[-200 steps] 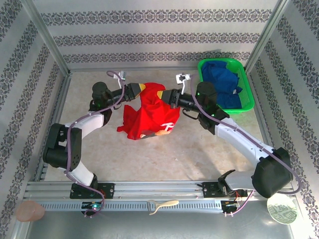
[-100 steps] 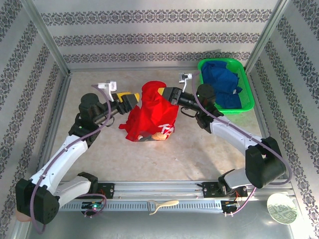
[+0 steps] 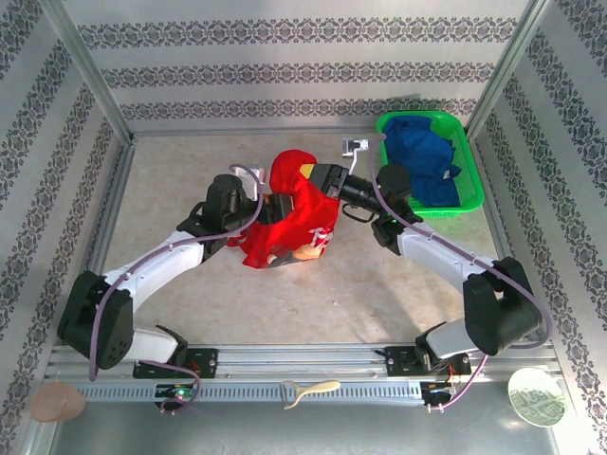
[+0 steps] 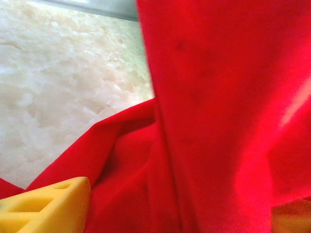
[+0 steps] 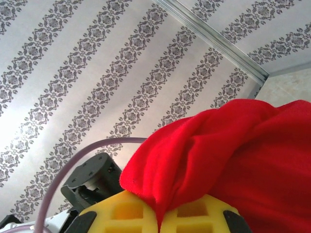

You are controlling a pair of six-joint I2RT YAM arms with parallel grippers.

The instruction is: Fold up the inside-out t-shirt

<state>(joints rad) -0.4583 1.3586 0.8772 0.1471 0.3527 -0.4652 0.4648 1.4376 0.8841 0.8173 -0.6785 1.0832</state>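
Note:
The inside-out t-shirt, bright red with a white print low on its right side, hangs in a bunch over the middle of the table, its lower folds resting on the surface. My right gripper is shut on its upper edge; in the right wrist view the yellow fingers pinch a fold of the red t-shirt. My left gripper is pushed into the shirt's left side. In the left wrist view its jaws stand open, one yellow finger at the lower left, with red cloth between them.
A green basket holding a blue garment stands at the back right, just behind the right arm. Patterned walls close in the table on three sides. A metal rail runs along the near edge.
The left gripper let go of the shirt's top left, swung out to the left, then came back in lower against the shirt's left side. The right gripper kept its hold.

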